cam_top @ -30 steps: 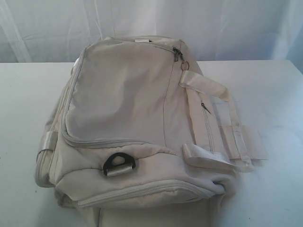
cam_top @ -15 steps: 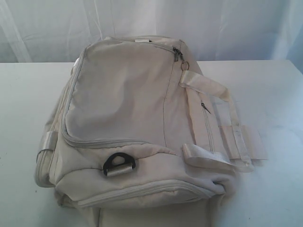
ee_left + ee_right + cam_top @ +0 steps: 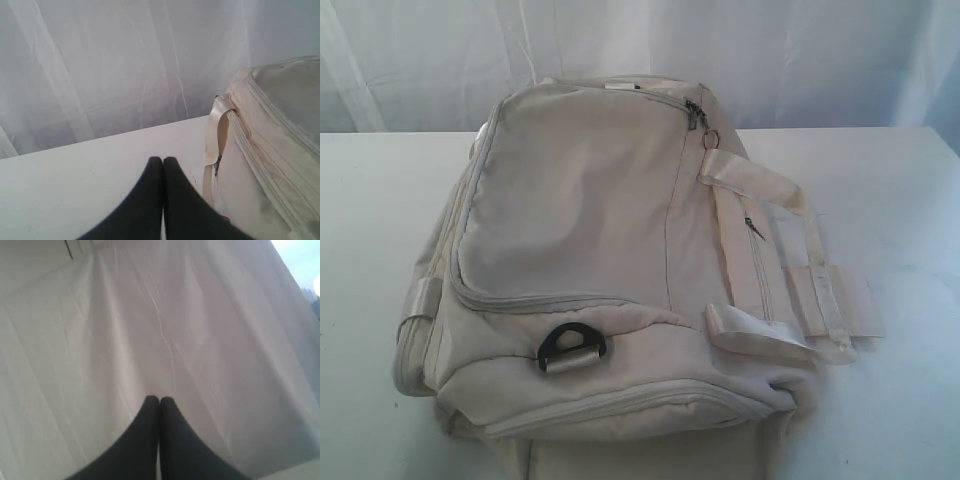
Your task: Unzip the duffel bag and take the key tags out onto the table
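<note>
Backdrop: white curtain (image 3: 790, 50), hung in folds behind a plain white table (image 3: 365, 250).
Left gripper: the left gripper (image 3: 163, 161) with fingers pressed together on nothing, over bare tabletop just beside one end of the bag; out of the exterior view.
Bag: cream duffel bag (image 3: 580, 220) lying mid-table, zipped shut all round.
Handling: soft, floppy cloth, likely light; prone to bunch and slide on the smooth top when tugged, so best pinned with one arm while the other pulls.
D-ring: black D-ring (image 3: 570, 348) at the near end, a possible anchor.
Zip pull: small metal zip pull (image 3: 697, 114) at the far corner of the top panel, the likely place to pinch.
Handle: pale webbing handle (image 3: 760, 182), limp over the right side.
Key tags: none visible; presumably inside.
Right gripper: the right gripper (image 3: 159, 401) closed tight, empty, facing curtain only.
Change: right gripper raised and turned since the earlier frames; bag unmoved.
</note>
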